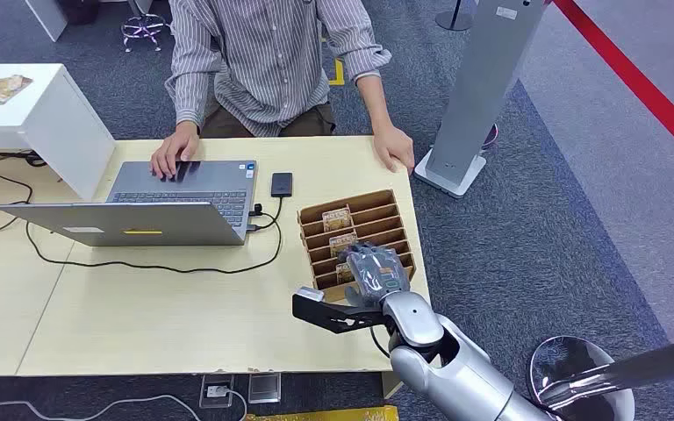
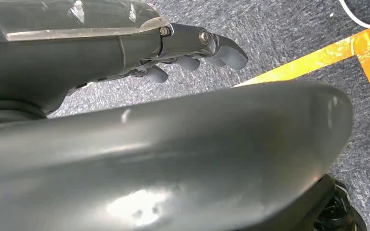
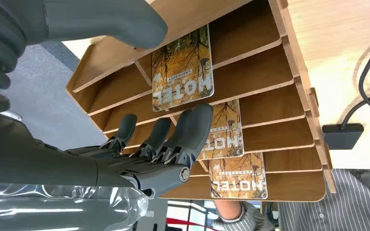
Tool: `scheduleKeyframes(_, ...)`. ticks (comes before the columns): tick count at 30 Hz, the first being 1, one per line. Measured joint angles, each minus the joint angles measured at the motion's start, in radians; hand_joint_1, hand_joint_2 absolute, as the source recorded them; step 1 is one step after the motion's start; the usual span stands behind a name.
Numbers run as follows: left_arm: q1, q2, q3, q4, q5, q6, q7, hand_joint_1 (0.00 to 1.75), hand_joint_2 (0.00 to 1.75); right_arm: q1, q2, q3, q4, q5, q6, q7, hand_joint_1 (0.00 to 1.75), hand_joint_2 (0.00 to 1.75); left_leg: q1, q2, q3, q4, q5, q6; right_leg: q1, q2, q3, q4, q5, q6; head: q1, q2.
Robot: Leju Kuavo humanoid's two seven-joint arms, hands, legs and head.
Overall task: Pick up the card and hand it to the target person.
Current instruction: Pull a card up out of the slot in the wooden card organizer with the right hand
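Note:
A wooden slotted card holder stands near the table's right edge, with hotel cards upright in its slots. In the right wrist view three cards show, the nearest one lying between my thumb and my fingers. My right hand hovers over the holder's near slots, spread and holding nothing. My left hand hangs over the carpet with loosely bent fingers, holding nothing. A person in a striped shirt sits across the table, one hand on the laptop, the other on the table's edge.
An open laptop, a small black box and a black cable lie left of the holder. A white box sits at the table's left. A grey stand rises on the carpet beyond the table's right edge.

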Motion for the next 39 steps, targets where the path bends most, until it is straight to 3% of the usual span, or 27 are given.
scheduleKeyframes(11,0.0,0.0,0.001,0.0,0.0,-0.003,-0.001,0.0,0.0,-0.003,0.001,0.001,-0.001,-0.001,-0.007,-0.001,1.08,1.75,0.0,0.0,0.0,0.0,0.0,0.0,0.0,0.0,0.0,0.0,0.0,0.0,0.0,0.0)
scheduleKeyframes(15,0.0,0.0,0.001,0.0,0.0,-0.003,-0.001,0.0,0.0,-0.003,0.001,0.001,-0.001,-0.001,-0.007,-0.001,1.28,1.75,0.0,0.0,0.0,0.0,0.0,0.0,0.0,0.0,0.0,0.0,0.0,0.0,0.0,0.0)
scheduleKeyframes(22,-0.002,0.0,-0.002,0.0,-0.005,0.001,-0.003,0.0,0.0,-0.007,0.001,0.004,0.003,-0.003,-0.004,-0.002,1.39,1.75,0.0,0.0,0.0,0.0,0.0,0.0,0.0,0.001,0.0,0.0,0.0,0.0,0.0,0.0)
scheduleKeyframes(26,-0.005,0.001,-0.02,-0.001,-0.026,0.007,-0.002,0.0,1.75,-0.008,0.002,0.004,0.004,-0.006,-0.003,-0.003,1.54,1.75,0.0,0.0,0.0,0.0,0.0,0.0,0.0,0.0,0.0,0.0,0.001,0.0,0.0,0.0)
scheduleKeyframes(33,0.0,-0.001,0.002,0.0,-0.008,0.004,-0.012,0.0,1.75,-0.014,-0.002,-0.002,-0.012,-0.015,-0.022,-0.009,1.54,1.75,0.0,0.0,0.0,-0.001,0.0,0.0,0.0,0.001,0.0,-0.001,0.001,0.0,0.0,0.0)
scheduleKeyframes(39,0.002,0.001,0.003,0.001,-0.007,0.006,-0.01,0.0,1.75,-0.042,-0.043,-0.043,-0.144,-0.064,-0.014,-0.012,1.54,1.75,0.0,0.0,-0.001,0.001,0.0,0.0,0.0,0.001,-0.002,0.001,0.0,0.0,0.0,0.0)
